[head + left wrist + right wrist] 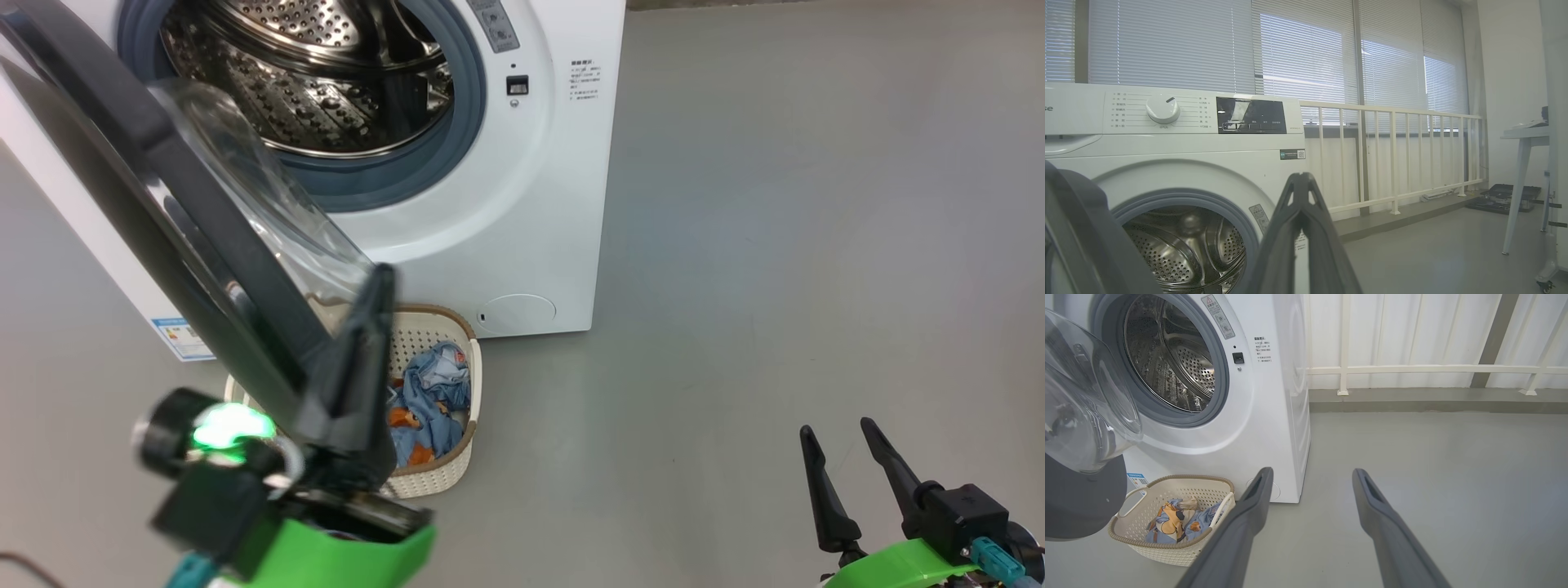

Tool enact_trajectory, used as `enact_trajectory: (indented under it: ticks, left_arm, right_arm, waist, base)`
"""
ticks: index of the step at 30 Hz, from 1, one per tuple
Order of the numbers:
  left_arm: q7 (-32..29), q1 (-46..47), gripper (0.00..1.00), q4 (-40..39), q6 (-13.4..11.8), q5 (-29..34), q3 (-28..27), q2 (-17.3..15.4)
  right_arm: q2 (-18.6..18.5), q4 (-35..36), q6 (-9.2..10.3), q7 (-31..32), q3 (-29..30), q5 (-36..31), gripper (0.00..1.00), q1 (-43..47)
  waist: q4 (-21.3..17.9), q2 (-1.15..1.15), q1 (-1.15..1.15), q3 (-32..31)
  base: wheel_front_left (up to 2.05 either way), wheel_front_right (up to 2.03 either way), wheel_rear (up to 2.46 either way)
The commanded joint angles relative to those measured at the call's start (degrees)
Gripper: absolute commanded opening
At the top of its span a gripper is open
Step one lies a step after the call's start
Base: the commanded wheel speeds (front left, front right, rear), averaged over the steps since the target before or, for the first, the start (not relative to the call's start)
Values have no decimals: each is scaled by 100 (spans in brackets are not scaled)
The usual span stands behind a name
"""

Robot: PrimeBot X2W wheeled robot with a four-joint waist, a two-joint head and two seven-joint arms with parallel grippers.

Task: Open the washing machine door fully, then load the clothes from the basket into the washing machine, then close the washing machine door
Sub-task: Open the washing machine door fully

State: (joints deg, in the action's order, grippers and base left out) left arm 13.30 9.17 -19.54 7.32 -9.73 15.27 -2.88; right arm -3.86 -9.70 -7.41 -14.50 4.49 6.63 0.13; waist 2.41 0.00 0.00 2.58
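Your washing machine door (204,220) sticks out left, glass facing right. The basket (445,482) lies long left-to-right. Your left gripper (380,282) is pinched together, right gripper (837,430) wide.

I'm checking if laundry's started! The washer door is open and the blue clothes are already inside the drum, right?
Not quite. The washing machine door is open, but the clothes lie in the basket, not in the drum. The right wrist view shows it.
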Motion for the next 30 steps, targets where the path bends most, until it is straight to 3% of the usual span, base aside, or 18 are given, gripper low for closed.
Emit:
enact_trajectory:
  ticks: [1, 7, 12, 30]
  left_arm:
    - [-47, 268, 0, -78, 7, -99, -53, -74]
    - [-44, 475, 0, 438, 12, -330, 765, -36]
    - [-31, 494, 0, 755, -4, -364, 1051, -24]
    - [38, 501, 0, 1941, -402, -509, 989, -14]
  right_arm:
    - [-31, 121, -8, -50, -132, -46, 100, -96]
    - [-16, 93, -8, -50, -183, -93, 100, -150]
    - [-11, 82, -8, -50, -180, -126, 100, -181]
    - [-11, 42, -8, -50, -155, -158, 100, -213]
  waist:
    - [1, 0, 0, 10]
    - [-27, 0, 0, 71]
    - [-16, 0, 0, 117]
    - [43, 0, 0, 311]
  base:
    - [0, 0, 0]
    - [0, 0, 0]
    - [0, 0, 0]
    - [0, 0, 0]
